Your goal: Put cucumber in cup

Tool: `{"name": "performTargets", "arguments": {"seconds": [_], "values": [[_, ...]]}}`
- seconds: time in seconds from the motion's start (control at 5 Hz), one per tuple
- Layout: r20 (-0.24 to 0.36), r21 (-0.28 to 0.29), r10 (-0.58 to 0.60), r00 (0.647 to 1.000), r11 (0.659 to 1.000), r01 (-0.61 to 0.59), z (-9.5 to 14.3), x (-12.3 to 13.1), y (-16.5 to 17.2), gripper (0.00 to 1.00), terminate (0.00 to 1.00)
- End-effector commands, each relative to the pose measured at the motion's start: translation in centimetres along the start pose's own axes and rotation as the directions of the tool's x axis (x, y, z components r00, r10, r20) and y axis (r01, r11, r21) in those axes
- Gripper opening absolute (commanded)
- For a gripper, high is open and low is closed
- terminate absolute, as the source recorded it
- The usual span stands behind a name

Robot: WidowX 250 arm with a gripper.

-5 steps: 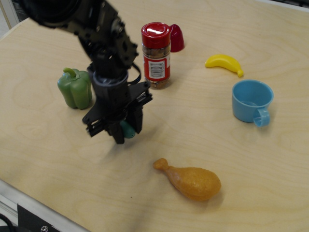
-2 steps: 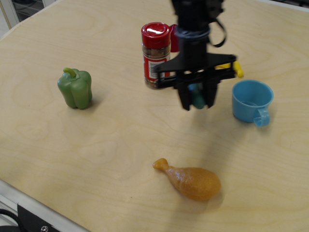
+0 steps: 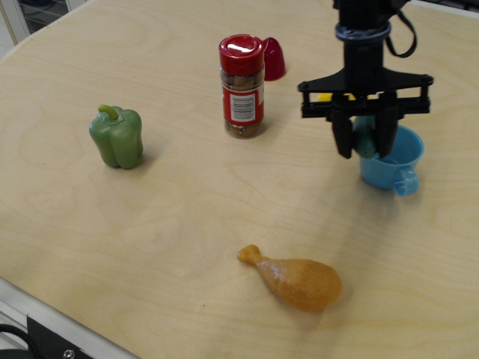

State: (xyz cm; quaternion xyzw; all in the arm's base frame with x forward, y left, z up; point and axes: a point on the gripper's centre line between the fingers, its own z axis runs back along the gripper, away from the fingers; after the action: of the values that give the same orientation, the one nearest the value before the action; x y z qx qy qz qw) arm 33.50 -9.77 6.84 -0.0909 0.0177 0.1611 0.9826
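Note:
My black gripper (image 3: 365,143) hangs from above at the right and is shut on the dark teal-green cucumber (image 3: 364,139), which shows between the two fingers. It holds the cucumber in the air just over the left rim of the light blue cup (image 3: 393,161). The cup stands upright on the wooden table with its small loop handle pointing toward the front. The gripper hides the cup's left edge.
A red-lidded spice jar (image 3: 242,86) stands at the back centre with a dark red object (image 3: 273,57) behind it. A green bell pepper (image 3: 117,136) is at the left. An orange chicken drumstick (image 3: 297,279) lies at the front. A yellow banana (image 3: 327,96) is mostly hidden behind the gripper.
The gripper has carried the cucumber from the left, near the pepper, across past the spice jar to just over the cup's left rim.

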Motion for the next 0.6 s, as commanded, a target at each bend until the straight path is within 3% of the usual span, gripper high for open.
{"name": "performTargets", "arguments": {"seconds": [0.0,0.2,0.4], "values": [[0.018,-0.039,-0.064,0.998,0.997,0.065,1.09,-1.56,-2.02,0.00,0.00],[0.000,-0.032,-0.065,0.998,0.997,0.065,0.64,-1.50,-2.10,0.00,0.00],[-0.011,-0.021,-0.050,0.999,0.999,0.050,0.62,-1.62,-1.96,1.00,0.00]]}}
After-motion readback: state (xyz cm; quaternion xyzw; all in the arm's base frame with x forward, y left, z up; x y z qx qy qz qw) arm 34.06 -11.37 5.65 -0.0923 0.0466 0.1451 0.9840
